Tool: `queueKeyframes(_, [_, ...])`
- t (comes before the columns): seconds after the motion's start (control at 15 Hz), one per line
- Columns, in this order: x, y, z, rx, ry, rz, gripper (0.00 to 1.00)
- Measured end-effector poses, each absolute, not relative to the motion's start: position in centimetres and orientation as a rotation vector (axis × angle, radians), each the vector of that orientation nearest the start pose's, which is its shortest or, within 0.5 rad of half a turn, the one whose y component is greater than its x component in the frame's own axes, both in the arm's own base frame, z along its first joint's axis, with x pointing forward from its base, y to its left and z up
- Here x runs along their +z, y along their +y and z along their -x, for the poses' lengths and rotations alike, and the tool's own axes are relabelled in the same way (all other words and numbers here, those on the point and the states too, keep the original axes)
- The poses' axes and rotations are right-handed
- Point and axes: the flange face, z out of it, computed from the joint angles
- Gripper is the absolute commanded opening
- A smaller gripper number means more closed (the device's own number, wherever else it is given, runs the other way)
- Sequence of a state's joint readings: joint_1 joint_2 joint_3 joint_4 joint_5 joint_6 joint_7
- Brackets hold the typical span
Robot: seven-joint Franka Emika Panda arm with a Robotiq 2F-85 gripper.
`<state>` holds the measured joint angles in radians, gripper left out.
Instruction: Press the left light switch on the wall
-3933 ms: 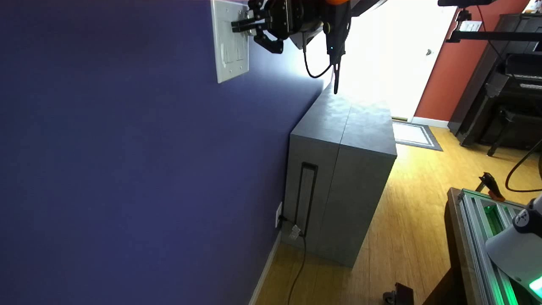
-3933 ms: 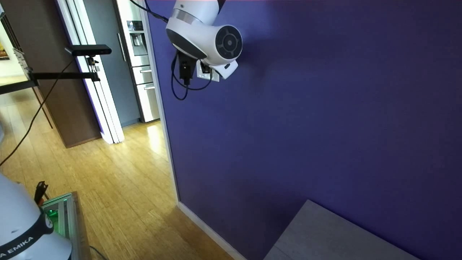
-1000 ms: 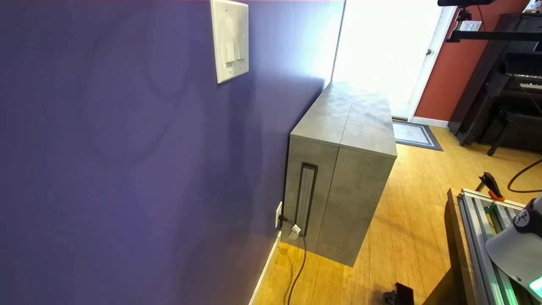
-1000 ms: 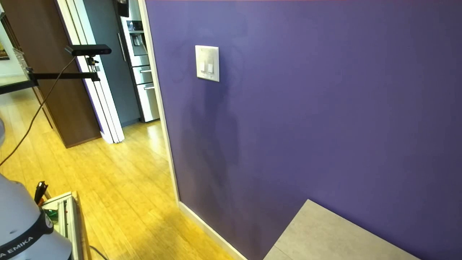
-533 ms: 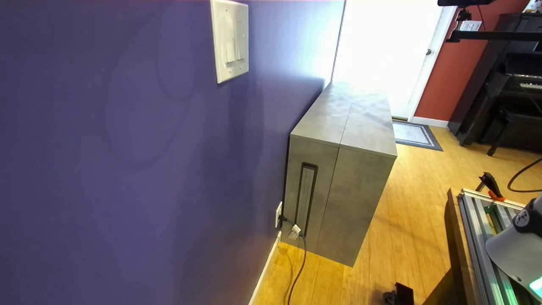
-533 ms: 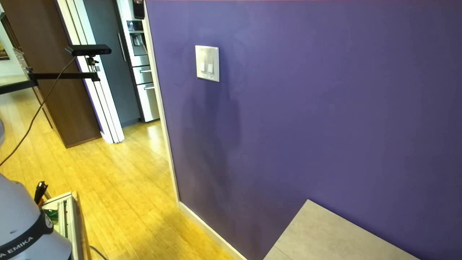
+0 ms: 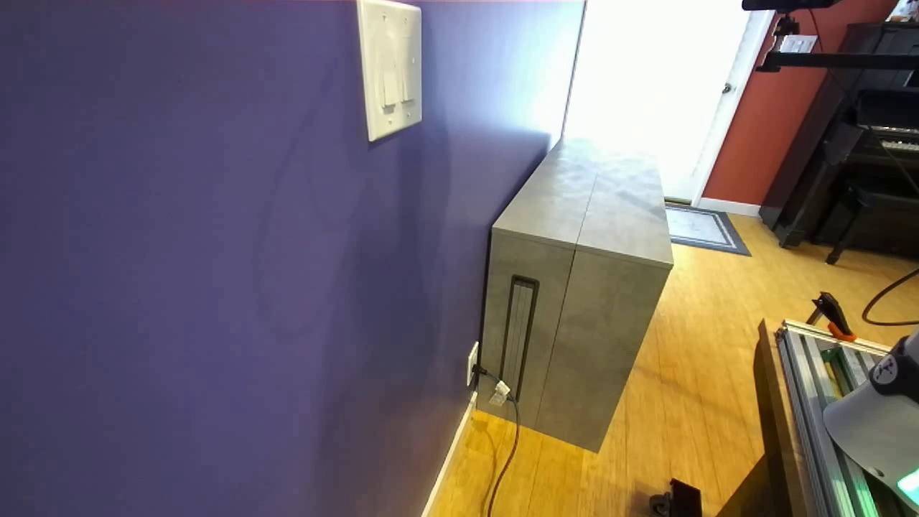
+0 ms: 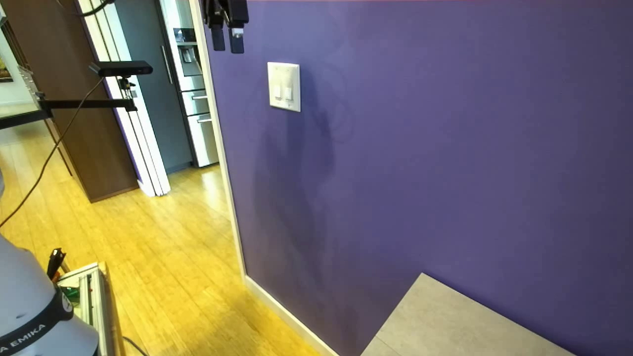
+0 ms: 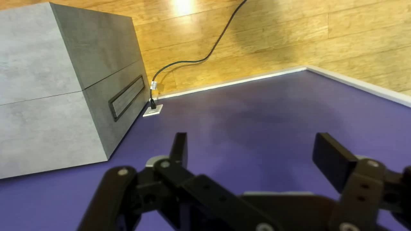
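The purple-blue wall (image 8: 420, 148) carries a white switch plate (image 8: 284, 71) with two rockers side by side, seen in both exterior views. The left light switch (image 8: 277, 92) is in plain sight, and nothing touches it. Up and to the left of the plate, at the top edge of that view, my gripper (image 8: 227, 47) points downward, apart from the plate. In the wrist view the gripper (image 9: 250, 138) stands wide open, its black fingers (image 9: 179, 149) far apart and only wall showing between them. The switches cannot be made out in the wrist view.
A grey cabinet (image 7: 574, 323) stands against the wall below the plate. Near it a cable (image 9: 192, 61) runs from a wall outlet (image 9: 153, 110) across the wooden floor. The robot's base (image 8: 39, 301) sits on a metal frame, and a camera on a bar (image 8: 123, 68) stands nearby.
About four seconds ago the gripper was at the plate and the room was darker. It has since drawn away; the room is brighter. Lately it moved up and left, and its fingers spread apart.
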<state>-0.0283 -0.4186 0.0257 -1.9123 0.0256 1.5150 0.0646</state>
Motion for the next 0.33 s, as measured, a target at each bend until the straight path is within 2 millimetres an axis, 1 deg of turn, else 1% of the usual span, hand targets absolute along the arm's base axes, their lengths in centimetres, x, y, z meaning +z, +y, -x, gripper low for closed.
queueKeyframes(0.2, [64.70, 0.63, -40.50, 0.090, 0.028, 3.094, 1.00])
queueKeyframes(0.33, [64.64, 0.67, -40.26, 0.110, 0.011, 3.085, 1.00])
